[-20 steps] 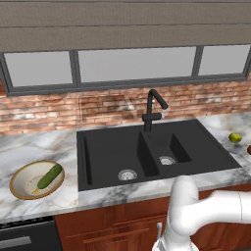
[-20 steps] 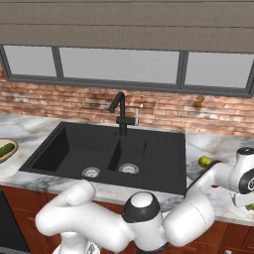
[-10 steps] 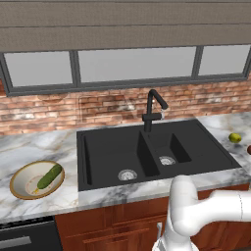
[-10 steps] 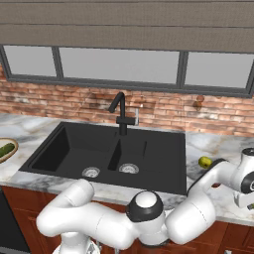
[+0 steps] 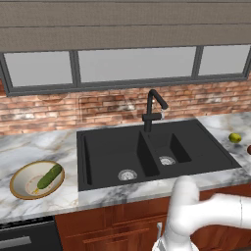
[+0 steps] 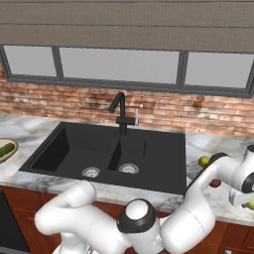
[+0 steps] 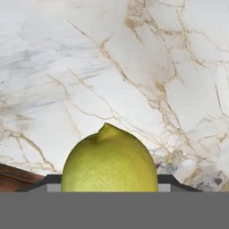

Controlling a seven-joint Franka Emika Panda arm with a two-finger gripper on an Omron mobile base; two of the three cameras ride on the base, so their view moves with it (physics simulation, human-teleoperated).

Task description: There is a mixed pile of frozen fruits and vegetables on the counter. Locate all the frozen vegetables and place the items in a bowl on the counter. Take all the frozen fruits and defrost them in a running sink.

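My fingers are sitting either side of the lemon (image 7: 109,159) over the counter (image 7: 134,67), dark tips (image 7: 166,180) showing at its flanks; I cannot tell whether they are gripping it yet. The cucumber (image 5: 49,176) is lying in the bowl (image 5: 19,182), left of the sink (image 5: 147,152). Another yellow-green ball (image 5: 235,138) is resting right of the sink.

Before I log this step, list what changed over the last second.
The arm has shifted to the right. The gripper has its fingertips against a lemon on the counter; no earlier hand picture shows them closing. Unchanged: cucumber in the bowl, green ball beside the sink.
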